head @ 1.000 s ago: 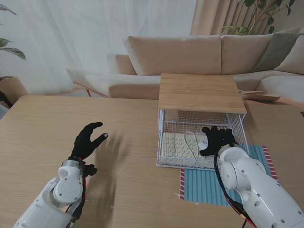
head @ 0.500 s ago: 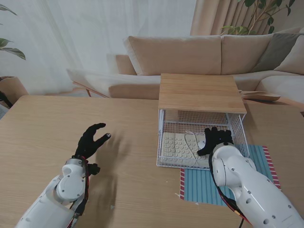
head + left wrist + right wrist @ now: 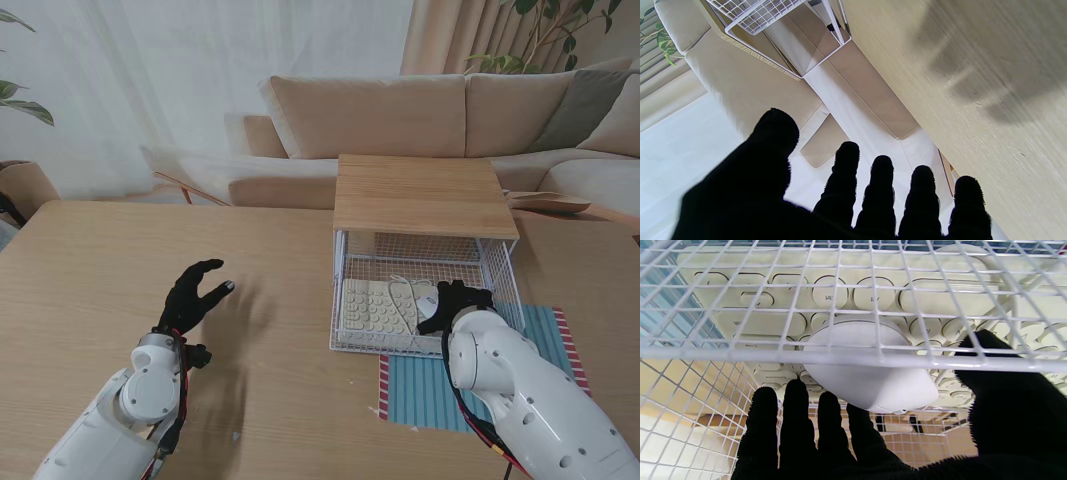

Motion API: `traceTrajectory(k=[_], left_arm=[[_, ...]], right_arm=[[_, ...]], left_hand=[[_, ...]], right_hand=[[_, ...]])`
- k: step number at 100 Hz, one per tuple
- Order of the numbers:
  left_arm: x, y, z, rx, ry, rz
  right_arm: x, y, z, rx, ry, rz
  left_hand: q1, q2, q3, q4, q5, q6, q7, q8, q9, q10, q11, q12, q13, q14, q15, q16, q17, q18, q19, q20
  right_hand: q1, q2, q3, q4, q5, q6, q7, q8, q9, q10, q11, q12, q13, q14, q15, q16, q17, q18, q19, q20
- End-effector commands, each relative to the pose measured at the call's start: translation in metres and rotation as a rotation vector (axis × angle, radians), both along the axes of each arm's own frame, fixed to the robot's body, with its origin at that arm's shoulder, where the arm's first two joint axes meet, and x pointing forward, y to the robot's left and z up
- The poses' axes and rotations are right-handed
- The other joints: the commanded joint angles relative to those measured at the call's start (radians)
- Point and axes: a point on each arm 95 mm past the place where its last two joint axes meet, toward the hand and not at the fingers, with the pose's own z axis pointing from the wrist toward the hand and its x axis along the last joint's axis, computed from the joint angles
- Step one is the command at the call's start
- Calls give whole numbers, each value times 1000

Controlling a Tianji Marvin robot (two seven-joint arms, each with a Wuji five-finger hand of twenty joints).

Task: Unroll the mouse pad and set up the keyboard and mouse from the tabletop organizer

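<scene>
My black-gloved right hand (image 3: 458, 300) reaches, fingers spread, holding nothing, over the white wire basket's rim (image 3: 853, 355) toward the white mouse (image 3: 870, 373) on the cream keyboard (image 3: 375, 305); left hand (image 3: 195, 295) hovers unclenched.

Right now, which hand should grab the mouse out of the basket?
The right hand. It reaches into the wire organizer, fingers spread around the white mouse on the keyboard. The left hand hovers open over bare table, well apart from it.

Matt wood table (image 3: 90, 270), white wire organizer (image 3: 345, 300)
</scene>
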Motion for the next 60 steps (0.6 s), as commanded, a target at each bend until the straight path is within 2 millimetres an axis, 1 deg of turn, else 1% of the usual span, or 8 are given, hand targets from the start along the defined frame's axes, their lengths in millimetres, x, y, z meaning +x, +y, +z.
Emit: traceTrajectory(k=[1, 10, 17, 23, 32, 45, 60], left_arm=[[0, -2, 0, -7, 9, -2], [0, -2, 0, -8, 7, 1], [0, -1, 0, -9, 7, 4], [0, -2, 0, -11, 8, 4], [0, -2, 0, -10, 8, 1], [0, -2, 0, -9, 8, 2], [1, 1, 0, -7, 4, 10]], right_arm=[[-4, 0, -11, -3, 26, 1], [-4, 0, -13, 6, 30, -2], [-4, 1, -14, 11, 32, 3], [-4, 2, -14, 7, 35, 12], [-4, 4, -16, -1, 41, 24], [-3, 6, -18, -28, 38, 48], [-1, 8, -19, -70, 27, 94]], left_hand=[[2, -13, 5, 51, -5, -1, -14, -10, -22, 11, -14, -11, -34, -11, -18, 13, -15, -1, -40, 19], [1, -14, 7, 52, -5, -2, -14, -10, -22, 12, -13, -11, -33, -11, -18, 14, -14, -1, -41, 20], [3, -16, 9, 52, -4, -1, -13, -9, -22, 12, -13, -11, -33, -12, -18, 14, -14, -2, -42, 22], [3, -16, 10, 52, -5, -1, -13, -9, -22, 11, -13, -11, -34, -11, -19, 14, -14, -1, -43, 22], [1, -17, 11, 52, -5, -1, -13, -9, -22, 10, -12, -11, -33, -11, -18, 15, -14, -1, -44, 24], [1, -17, 12, 52, -6, -1, -14, -10, -23, 10, -13, -11, -34, -11, -18, 15, -15, -1, -45, 26], [2, -19, 15, 53, -8, 0, -14, -10, -22, 11, -12, -11, -34, -10, -18, 16, -15, -1, -47, 28]], right_hand=[[33, -41, 50, 30, 7, 28, 35, 39, -15, 14, 101, 36, 21, 5, 61, 31, 8, -20, 44, -20], [83, -57, 106, 35, 7, 16, 76, 72, -18, 5, 171, 62, 41, -2, 129, 65, 13, -29, 89, -20], [148, -66, 155, 44, 6, 9, 110, 99, -20, -1, 219, 97, 65, -7, 194, 97, 27, -35, 132, -17], [168, -75, 185, 47, 5, 5, 129, 113, -20, -3, 248, 129, 78, -9, 239, 119, 36, -39, 167, -14], [188, -84, 213, 53, 6, 7, 146, 122, -10, -2, 262, 152, 100, -13, 288, 143, 49, -40, 208, -4], [202, -90, 237, 58, 12, 6, 156, 122, 6, 0, 267, 162, 123, -11, 309, 153, 67, -32, 233, 0], [235, -110, 302, 73, 34, 11, 178, 110, 42, 5, 279, 174, 183, -14, 350, 172, 117, -16, 281, 1]])
